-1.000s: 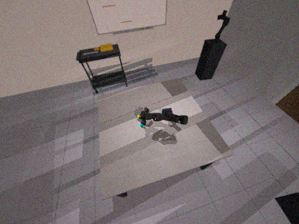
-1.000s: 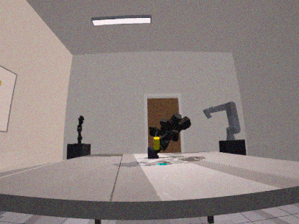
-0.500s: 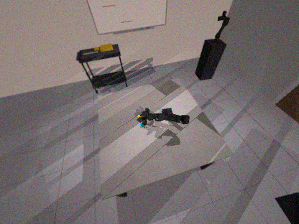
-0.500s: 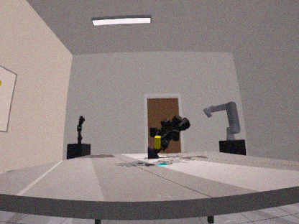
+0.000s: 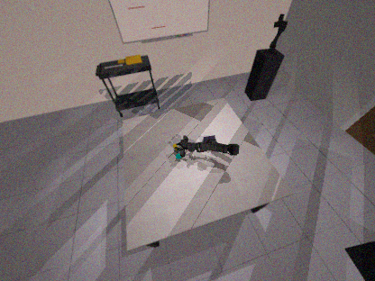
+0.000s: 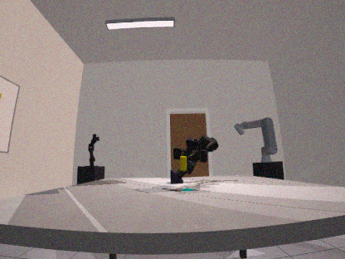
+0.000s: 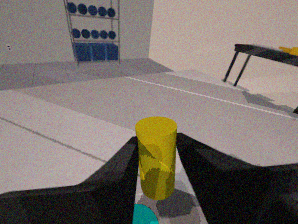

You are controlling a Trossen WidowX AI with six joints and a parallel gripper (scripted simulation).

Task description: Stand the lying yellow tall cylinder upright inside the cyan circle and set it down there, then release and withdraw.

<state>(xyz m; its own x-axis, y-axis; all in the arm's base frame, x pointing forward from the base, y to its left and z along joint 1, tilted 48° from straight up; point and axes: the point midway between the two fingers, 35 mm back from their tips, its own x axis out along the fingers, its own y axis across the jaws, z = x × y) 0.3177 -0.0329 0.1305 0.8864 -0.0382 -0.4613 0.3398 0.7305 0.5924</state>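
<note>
The yellow tall cylinder (image 5: 175,146) (image 6: 183,163) (image 7: 156,159) is upright between my fingertips, held above the table in the exterior view. My gripper (image 7: 156,139) is shut on it, one black finger on each side. The cyan circle (image 5: 178,156) (image 6: 187,189) (image 7: 145,215) lies flat on the table. In the wrist view it shows partly, low and a little left of the cylinder, cut off by the left finger and the frame's edge. In the exterior view it is below the cylinder and slightly to its right.
The table (image 5: 153,212) (image 6: 137,220) carries the arm, with striped light and shadows across it. A black cart (image 5: 123,69) with a yellow item stands by the wall, away from the table. Another arm on a black pedestal (image 5: 263,74) stands farther off.
</note>
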